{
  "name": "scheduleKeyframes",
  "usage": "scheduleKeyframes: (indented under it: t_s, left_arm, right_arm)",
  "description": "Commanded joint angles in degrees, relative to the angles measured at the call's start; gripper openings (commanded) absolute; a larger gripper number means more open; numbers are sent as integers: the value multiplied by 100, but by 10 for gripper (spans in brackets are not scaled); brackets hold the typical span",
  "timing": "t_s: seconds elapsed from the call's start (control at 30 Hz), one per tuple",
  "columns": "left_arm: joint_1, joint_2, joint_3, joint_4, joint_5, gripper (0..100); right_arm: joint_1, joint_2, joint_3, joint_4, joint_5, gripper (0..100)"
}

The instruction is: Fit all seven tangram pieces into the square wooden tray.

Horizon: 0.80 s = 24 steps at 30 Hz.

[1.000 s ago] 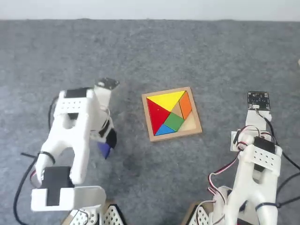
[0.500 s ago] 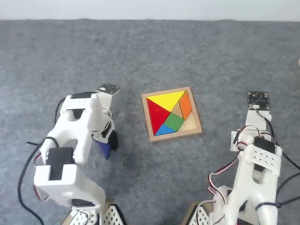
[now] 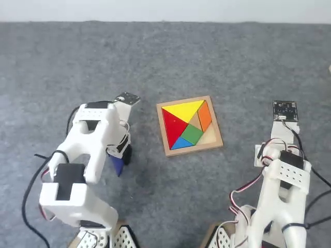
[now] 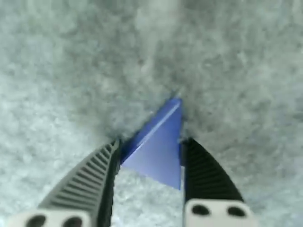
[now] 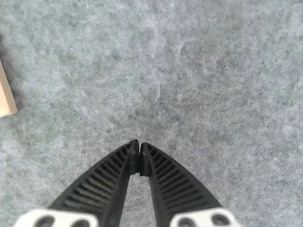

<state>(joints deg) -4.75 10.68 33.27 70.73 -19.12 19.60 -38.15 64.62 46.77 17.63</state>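
Note:
The square wooden tray lies at mid-table with yellow, red, orange, green, tan and small blue pieces in it; bare wood shows at its near right corner. Left of the tray, my left gripper is shut on a dark blue triangle. In the left wrist view the blue triangle lies flat between the two fingers of the left gripper, its tip at the carpet. My right gripper is shut over bare carpet, holding nothing.
Grey carpet covers the whole table. The right arm stands at the near right, beside the tray, and a corner of the tray shows in the right wrist view. Open carpet lies behind the tray and between the arms.
The left arm has swung slightly right, toward the tray, and its gripper has now closed on the blue triangle. The right arm and the tray have not moved.

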Motion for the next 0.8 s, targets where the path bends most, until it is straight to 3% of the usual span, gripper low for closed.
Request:
scheduleKeyframes:
  t_s: [0.0,0.43,0.63,0.77]
  left_arm:
    - [378,70,-40,-70,132,67]
    - [1011,-2637,-40,1240,325,67]
    - [958,-2708,338,1336,-123,70]
    - [668,-2708,356,1327,-123,152]
  right_arm:
    - [-40,-110,-26,-101,70,11]
    - [-40,-110,-26,-101,70,11]
    - [-40,-110,-26,-101,70,11]
    - [-40,-110,-26,-101,70,11]
